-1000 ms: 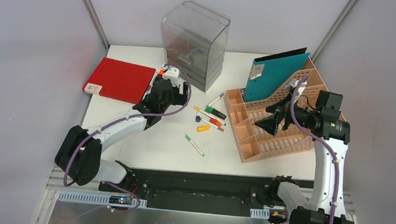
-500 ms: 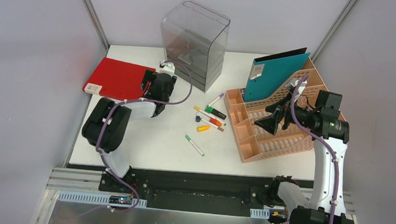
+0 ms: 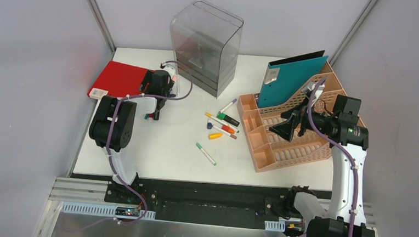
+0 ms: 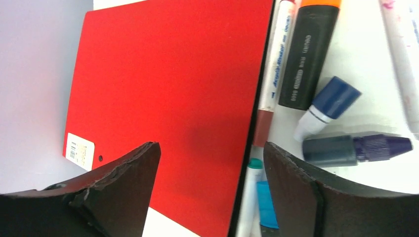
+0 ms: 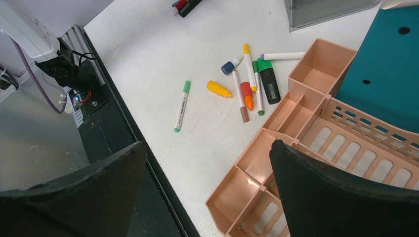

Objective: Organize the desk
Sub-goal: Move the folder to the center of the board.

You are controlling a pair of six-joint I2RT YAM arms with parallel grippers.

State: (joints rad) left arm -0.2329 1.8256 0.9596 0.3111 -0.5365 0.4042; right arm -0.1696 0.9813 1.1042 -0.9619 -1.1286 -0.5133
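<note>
The white desk [image 3: 167,149] holds a red folder [image 3: 116,80] at the far left. My left gripper [image 3: 154,103] is open and empty, low over the folder's right edge [image 4: 173,89]. Right beside that edge lie a black highlighter with an orange cap [image 4: 309,54], a white marker [image 4: 274,64], a blue cap [image 4: 328,103] and a dark blue pen [image 4: 356,148]. My right gripper [image 3: 286,128] is open and empty, held above the front of the peach file rack [image 3: 291,145]. Below it the right wrist view shows the desk [image 5: 163,59] and the rack's small compartments [image 5: 276,148].
A cluster of several markers [image 3: 222,122] lies mid-desk, also in the right wrist view [image 5: 247,79]. A single green-capped marker [image 3: 205,154] lies nearer the front. A teal folder [image 3: 289,79] stands in the rack. A clear grey drawer box [image 3: 205,44] stands at the back.
My left arm has folded back and its gripper has swung left, from beside the drawer box to the red folder's right edge. The right arm has not moved.
</note>
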